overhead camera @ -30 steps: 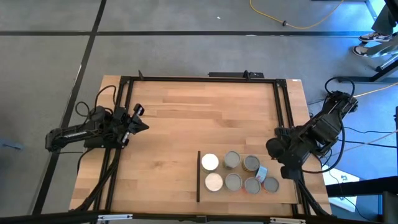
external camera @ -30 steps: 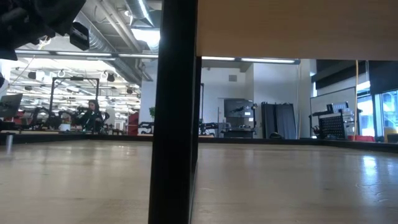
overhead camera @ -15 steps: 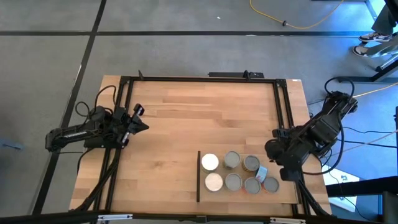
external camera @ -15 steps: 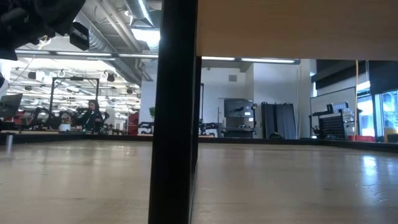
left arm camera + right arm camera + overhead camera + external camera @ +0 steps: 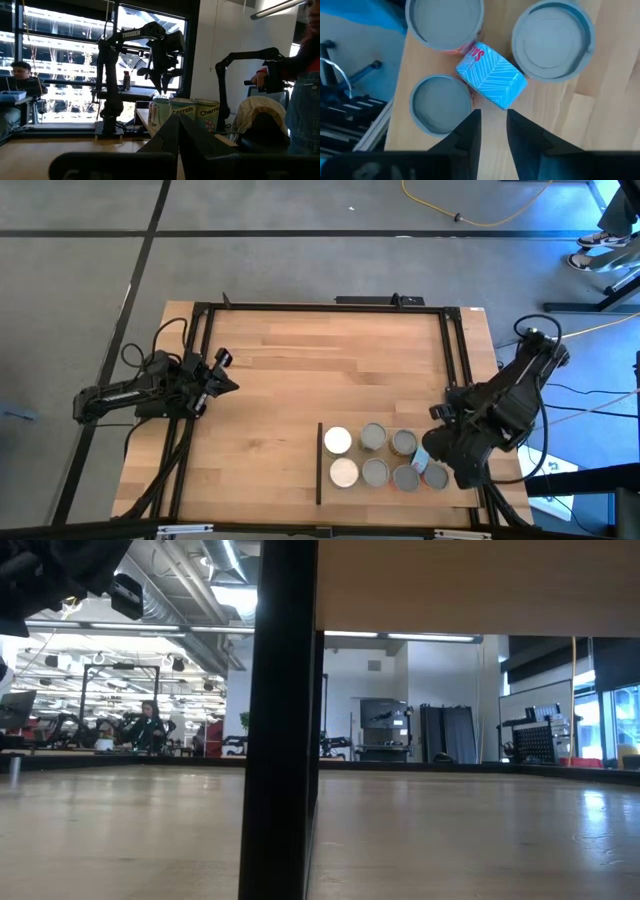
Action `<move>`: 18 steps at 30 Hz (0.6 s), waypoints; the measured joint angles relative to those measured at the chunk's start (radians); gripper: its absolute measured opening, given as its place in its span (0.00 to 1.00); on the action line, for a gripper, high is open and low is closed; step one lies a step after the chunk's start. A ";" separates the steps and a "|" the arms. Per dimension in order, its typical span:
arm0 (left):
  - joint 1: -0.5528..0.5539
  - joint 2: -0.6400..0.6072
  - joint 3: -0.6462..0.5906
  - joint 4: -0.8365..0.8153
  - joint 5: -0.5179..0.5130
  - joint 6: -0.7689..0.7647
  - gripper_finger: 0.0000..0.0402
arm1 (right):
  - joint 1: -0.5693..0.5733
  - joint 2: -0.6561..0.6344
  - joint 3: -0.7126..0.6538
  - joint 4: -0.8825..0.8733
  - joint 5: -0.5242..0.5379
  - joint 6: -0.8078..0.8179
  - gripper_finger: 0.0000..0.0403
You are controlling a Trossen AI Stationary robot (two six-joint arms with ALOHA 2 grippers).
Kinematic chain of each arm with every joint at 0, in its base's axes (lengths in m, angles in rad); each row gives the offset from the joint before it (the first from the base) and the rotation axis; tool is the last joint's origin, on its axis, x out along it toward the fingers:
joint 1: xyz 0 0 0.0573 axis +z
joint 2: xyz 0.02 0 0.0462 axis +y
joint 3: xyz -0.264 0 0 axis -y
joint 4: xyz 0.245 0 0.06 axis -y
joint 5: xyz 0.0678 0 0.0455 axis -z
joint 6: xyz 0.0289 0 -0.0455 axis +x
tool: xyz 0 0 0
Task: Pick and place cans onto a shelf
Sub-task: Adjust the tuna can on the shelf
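High view: sitting in two rows on the shelf (image 5: 465, 498) at the worktop's (image 5: 300, 370) near right corner, the cans (image 5: 374, 437), with a blue-and-white can (image 5: 421, 457) lying tipped among them. Hovering right beside that cluster, the right gripper (image 5: 433, 463). Waiting at the worktop's left edge, the left gripper (image 5: 226, 381), clenched on nothing.

Right wrist view: showing the right gripper (image 5: 494, 119) with fingers (image 5: 470, 131) slightly parted, grasping nothing, pointing at the blue-and-white can (image 5: 492, 76) lying between three grey-topped cans (image 5: 552, 38).

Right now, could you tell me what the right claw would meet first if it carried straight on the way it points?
Most likely the blue-wrapped can lying on its side among the upright cans, though depth is hard to judge.
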 joint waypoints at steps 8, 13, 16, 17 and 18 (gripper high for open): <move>0.000 0.000 0.000 0.000 0.000 0.000 0.00 | 0.006 0.059 0.000 -0.003 0.037 -0.016 0.23; 0.000 0.000 0.000 0.000 0.000 0.000 0.00 | 0.018 0.089 0.000 -0.005 0.036 -0.016 0.23; 0.000 0.000 0.000 0.000 0.000 0.000 0.00 | 0.023 0.095 0.000 -0.009 0.036 -0.021 0.23; 0.000 0.000 0.000 0.000 0.000 0.000 0.00 | 0.023 0.095 0.000 -0.010 0.037 -0.020 0.23; 0.000 0.000 0.000 0.000 0.000 0.000 0.00 | 0.023 0.094 0.000 -0.011 0.036 -0.019 0.23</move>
